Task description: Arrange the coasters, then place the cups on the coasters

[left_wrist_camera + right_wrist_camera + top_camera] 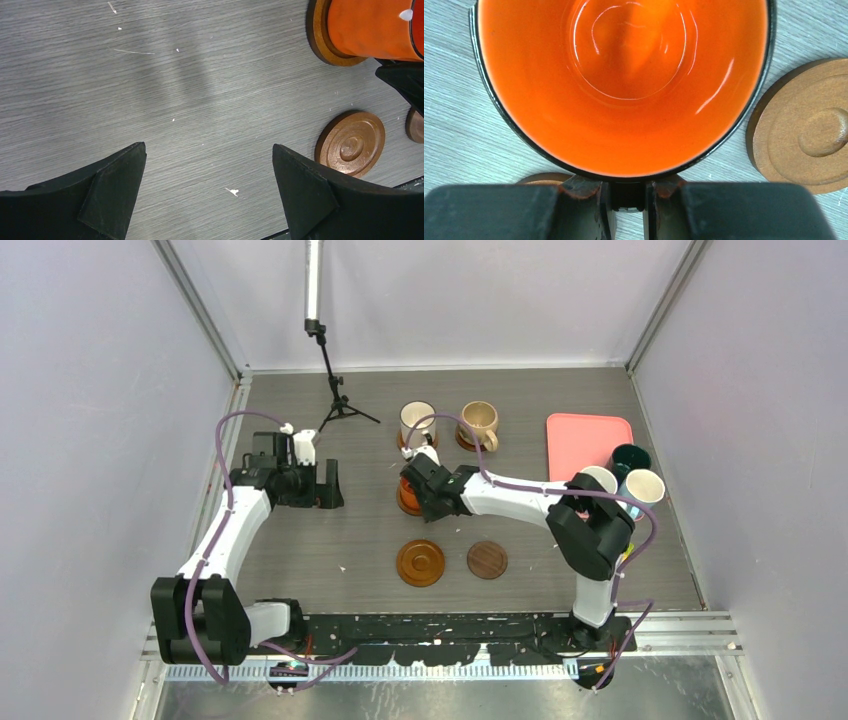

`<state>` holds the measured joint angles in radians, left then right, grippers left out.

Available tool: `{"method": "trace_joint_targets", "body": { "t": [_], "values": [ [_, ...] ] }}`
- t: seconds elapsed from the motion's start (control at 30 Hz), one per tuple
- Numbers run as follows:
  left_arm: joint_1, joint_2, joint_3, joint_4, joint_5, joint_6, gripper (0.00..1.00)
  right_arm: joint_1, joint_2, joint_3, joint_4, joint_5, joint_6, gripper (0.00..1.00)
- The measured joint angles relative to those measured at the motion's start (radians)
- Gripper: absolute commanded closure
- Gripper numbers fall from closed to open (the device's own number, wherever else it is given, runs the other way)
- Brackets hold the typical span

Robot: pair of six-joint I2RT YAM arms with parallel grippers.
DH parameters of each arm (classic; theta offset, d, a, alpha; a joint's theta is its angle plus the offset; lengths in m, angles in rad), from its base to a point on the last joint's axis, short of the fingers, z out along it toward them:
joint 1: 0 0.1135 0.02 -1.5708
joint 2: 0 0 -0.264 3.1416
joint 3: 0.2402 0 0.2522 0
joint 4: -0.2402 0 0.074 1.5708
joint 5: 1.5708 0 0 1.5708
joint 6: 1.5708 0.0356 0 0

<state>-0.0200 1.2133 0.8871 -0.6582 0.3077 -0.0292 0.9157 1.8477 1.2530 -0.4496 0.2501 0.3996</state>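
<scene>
Item: orange cup (624, 85), glossy glazed ceramic, round bowl, dark rim. Your right gripper (626, 194) clamps its handle. It sits on a rimmed wooden coaster (320, 45) at mid table (150, 100). Your left gripper (207, 185) gapes wide, empty.

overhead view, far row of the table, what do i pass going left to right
tripod stand -> white cup -> beige cup -> pink tray
</scene>
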Motion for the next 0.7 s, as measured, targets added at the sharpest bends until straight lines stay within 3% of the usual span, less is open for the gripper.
{"method": "trace_joint_targets", "body": {
  "t": [0.3,0.57,0.7],
  "values": [
    [0.001,0.0,-0.002,0.003,0.0,-0.013,0.0,0.0,0.005,0.014,0.007,0.002,0.005,0.57],
    [0.001,0.002,-0.002,0.003,0.006,-0.013,0.0,-0.002,0.0,0.013,-0.006,0.003,-0.02,0.25],
    [0.001,0.011,-0.001,-0.004,0.019,-0.002,0.0,-0.011,-0.06,-0.024,-0.031,-0.014,-0.066,0.2]
  ]
}}
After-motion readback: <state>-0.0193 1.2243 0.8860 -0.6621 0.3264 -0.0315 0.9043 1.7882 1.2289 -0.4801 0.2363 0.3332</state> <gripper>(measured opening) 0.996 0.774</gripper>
